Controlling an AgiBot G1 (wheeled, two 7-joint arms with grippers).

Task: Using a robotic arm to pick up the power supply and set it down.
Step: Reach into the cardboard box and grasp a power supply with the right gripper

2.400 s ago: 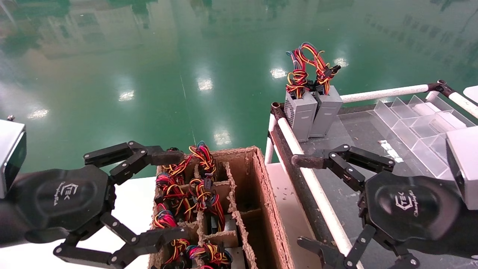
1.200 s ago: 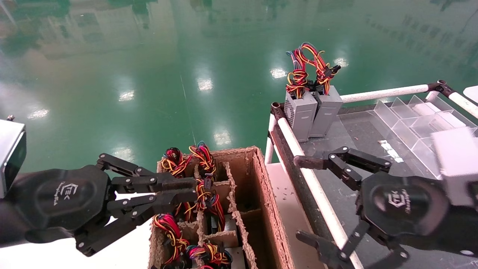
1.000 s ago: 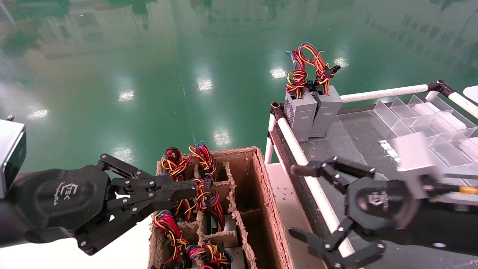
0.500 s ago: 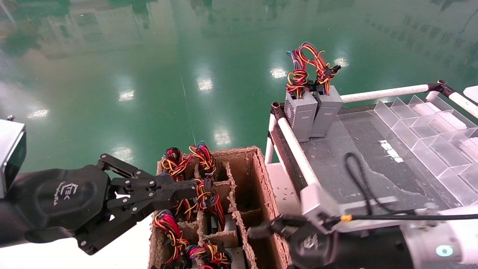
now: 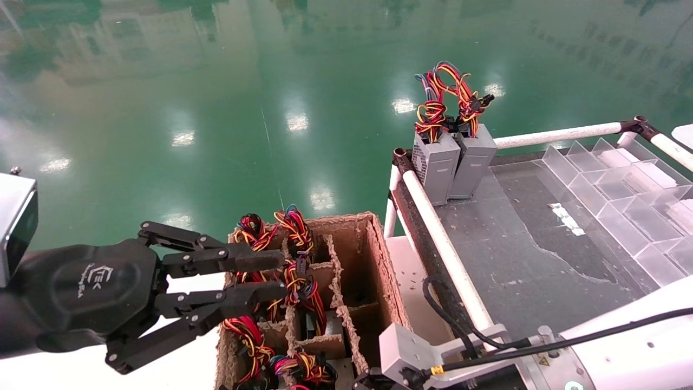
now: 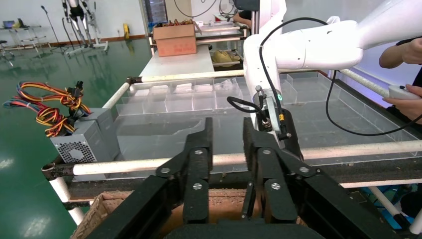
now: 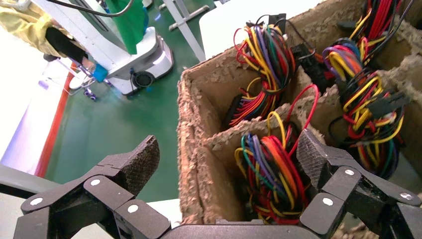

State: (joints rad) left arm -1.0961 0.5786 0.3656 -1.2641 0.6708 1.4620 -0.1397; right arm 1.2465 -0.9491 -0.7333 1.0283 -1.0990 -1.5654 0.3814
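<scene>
Our right tool [image 7: 226, 174] hangs wide open and empty over the near end of the cardboard crate [image 7: 191, 149], its fingers [image 7: 132, 162] straddling a wire coil. The power supply [image 7: 271, 174] sits directly below, between them, in its cell. We should descend straight, clear the divider and loose wires, then close on the metal body. Our left tool [image 5: 273, 277], slightly open and empty, hovers beside the crate's far cells.
</scene>
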